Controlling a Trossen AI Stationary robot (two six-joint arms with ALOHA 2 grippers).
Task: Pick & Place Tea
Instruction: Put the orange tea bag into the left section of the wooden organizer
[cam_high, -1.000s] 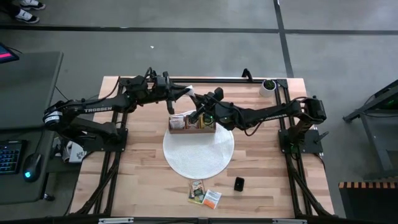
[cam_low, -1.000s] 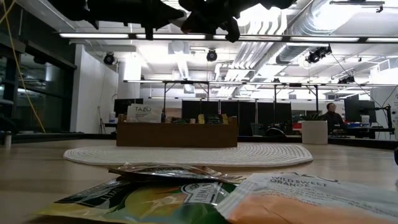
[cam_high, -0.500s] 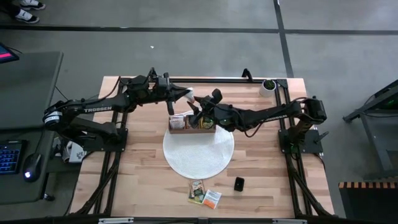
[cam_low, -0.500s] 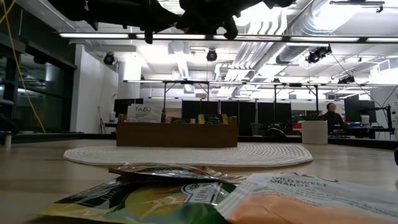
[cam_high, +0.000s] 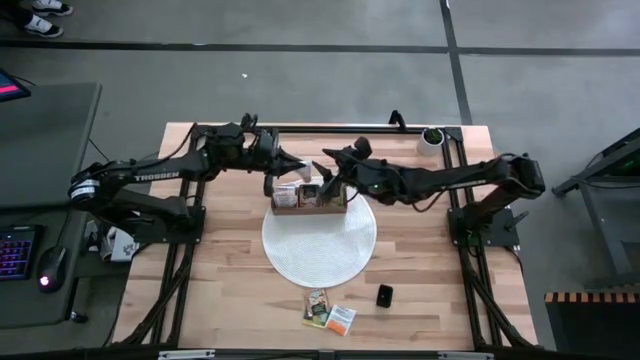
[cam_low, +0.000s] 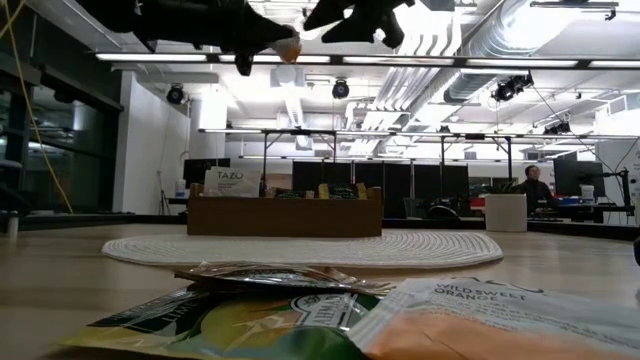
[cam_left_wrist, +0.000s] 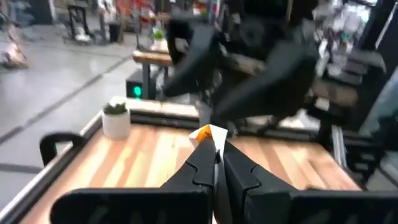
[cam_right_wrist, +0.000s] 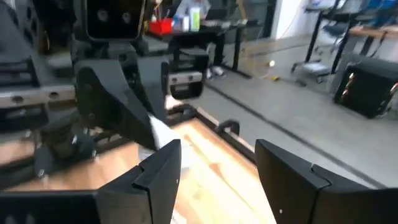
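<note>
Wooden tabletop, high view: a brown three-compartment box stands at the far edge of a round white woven mat. The left gripper hangs above the box's left end, and the right gripper hangs just beside it, over the box's middle. Two loose tea packets, green and orange, lie near the front edge, with a small black object to their right. A white pot with a plant stands at the far right corner.

Low view: the green and orange packets fill the foreground; the box, with packets upright inside, sits on the mat behind. Both grippers hang high above; the left one carries an orange-and-white tea packet.

Left wrist view: the fingers are pressed together on that packet, held in the air.

Right wrist view: the right fingers stand wide apart, with nothing between them, facing the left arm.
</note>
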